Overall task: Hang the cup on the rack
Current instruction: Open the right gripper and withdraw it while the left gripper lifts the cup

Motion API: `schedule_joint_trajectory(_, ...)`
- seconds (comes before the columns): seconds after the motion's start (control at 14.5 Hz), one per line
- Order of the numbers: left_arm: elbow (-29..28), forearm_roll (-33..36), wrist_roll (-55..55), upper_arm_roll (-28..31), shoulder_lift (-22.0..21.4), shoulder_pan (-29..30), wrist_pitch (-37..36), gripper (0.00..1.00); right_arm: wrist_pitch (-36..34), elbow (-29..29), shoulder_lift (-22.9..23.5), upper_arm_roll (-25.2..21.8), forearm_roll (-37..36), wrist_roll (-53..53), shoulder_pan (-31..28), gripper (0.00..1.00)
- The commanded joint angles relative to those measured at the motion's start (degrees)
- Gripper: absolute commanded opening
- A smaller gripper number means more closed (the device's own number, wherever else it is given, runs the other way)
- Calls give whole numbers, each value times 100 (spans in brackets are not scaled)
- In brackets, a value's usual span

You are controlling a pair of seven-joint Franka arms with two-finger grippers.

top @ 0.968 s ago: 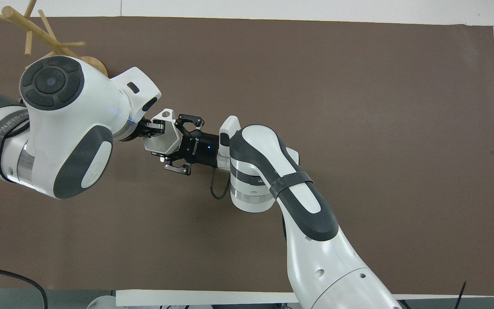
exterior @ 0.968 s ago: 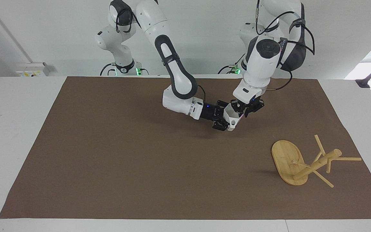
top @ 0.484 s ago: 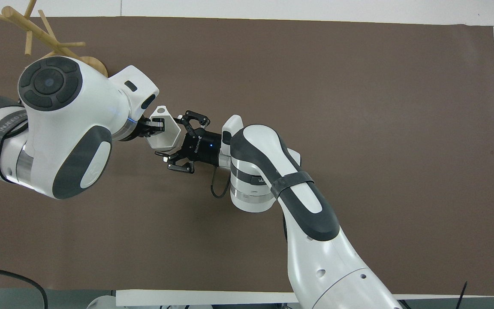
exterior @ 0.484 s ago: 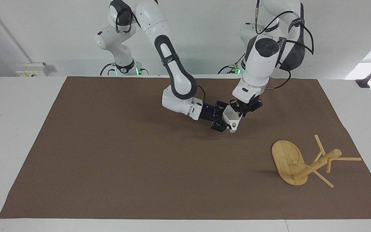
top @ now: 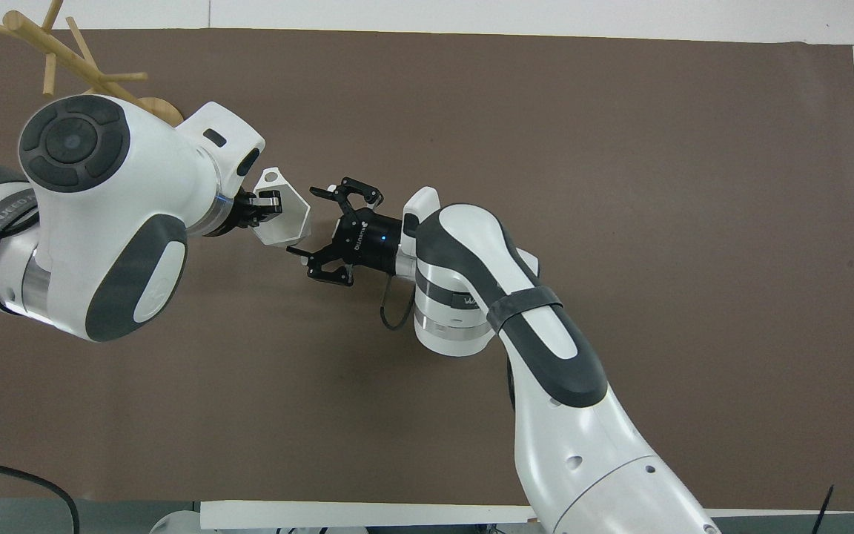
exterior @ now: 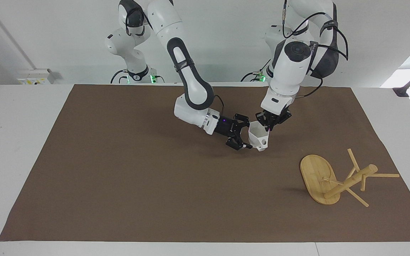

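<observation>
A small white faceted plastic cup [exterior: 258, 137] is pinched by the left gripper [exterior: 266, 125] above the brown mat [exterior: 137, 177]; the right gripper [exterior: 245, 137], spread, is alongside, suggesting a handover toward the upright bamboo rack [exterior: 333, 179].

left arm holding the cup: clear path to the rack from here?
Probably yes. The left pincer is shut on the cup above the mat; the open right pincer has let go, and nothing lies before the rack.
</observation>
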Motion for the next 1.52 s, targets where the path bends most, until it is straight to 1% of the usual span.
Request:
schedule_joint_trajectory(0.0, -68, 82, -329, 49, -78, 112, 320, 0, -853, -584, -330, 43, -839, -91, -899, 99)
schedule_joint_trajectory(0.14, -199, 90, -390, 58, -148, 201, 592, 0, -1486, -761, -427, 35, -1594, -91, -1540, 99)
schedule_joint_trajectory(0.28, -384, 90, -408, 50, -253, 499, 1223, 0, -2119, -770, -462, 35, -2569, -91, -2252, 99)
schedule_joint_trajectory(0.35, -568, 90, -408, 58, -341, 517, 1522, 0, -2409, -753, -471, 35, -2983, -82, -2603, 99)
schedule_joint_trajectory(0.41, -918, 90, -408, 58, -550, 526, 1951, 0, -2699, -709, -471, 35, -3387, -64, -2955, 99)
schedule_joint_trajectory(0.48, -1469, 90, -408, 67, -831, 535, 2573, 0, -2946, -682, -480, 35, -3792, -47, -3246, 99)
schedule_joint_trajectory(0.55, -1945, 90, -400, 58, -1042, 674, 3250, 0, -3140, -665, -489, 35, -4144, -47, -3501, 99)
schedule_joint_trajectory(0.62, -2167, 90, -400, 50, -1062, 797, 3787, 0, -3376, -621, -506, 17, -4521, -29, -3791, 99)
schedule_joint_trajectory(0.69, -2186, 90, -417, 49, -1045, 886, 4062, 0, -3588, -490, -541, 8, -4856, 58, -4037, 99)
schedule_joint_trajectory(0.76, -2195, 90, -469, 32, -1001, 1095, 4370, 0, -3772, -332, -594, 8, -5242, 268, -4248, 99)
schedule_joint_trajectory(0.83, -2204, 90, -496, 32, -957, 1150, 4651, 0, -3931, -165, -690, 0, -5759, 583, -4442, 99)
schedule_joint_trajectory(0.9, -2204, 90, -496, 32, -870, 1185, 4802, 0, -3985, -59, -839, 8, -6252, 865, -4609, 99)
schedule_joint_trajectory(1.04, -2213, 90, -479, 32, -694, 1247, 4987, 0, -4090, -41, -1321, 0, -7070, 1462, -4830, 99)
schedule_joint_trajectory(1.11, -2222, 99, -470, 32, -597, 1264, 5118, 0, -4091, -32, -1619, 0, -7674, 1804, -4839, 99)
schedule_joint_trajectory(1.24, -2143, 90, -470, 32, -264, 1265, 5470, 0, -4230, -32, -2095, 0, -8748, 2699, -4848, 99)
schedule_joint_trajectory(1.45, -2038, 99, -391, 32, -149, 1413, 5471, 0, -4372, -23, -2614, 17, -9892, 4000, -4769, 99)
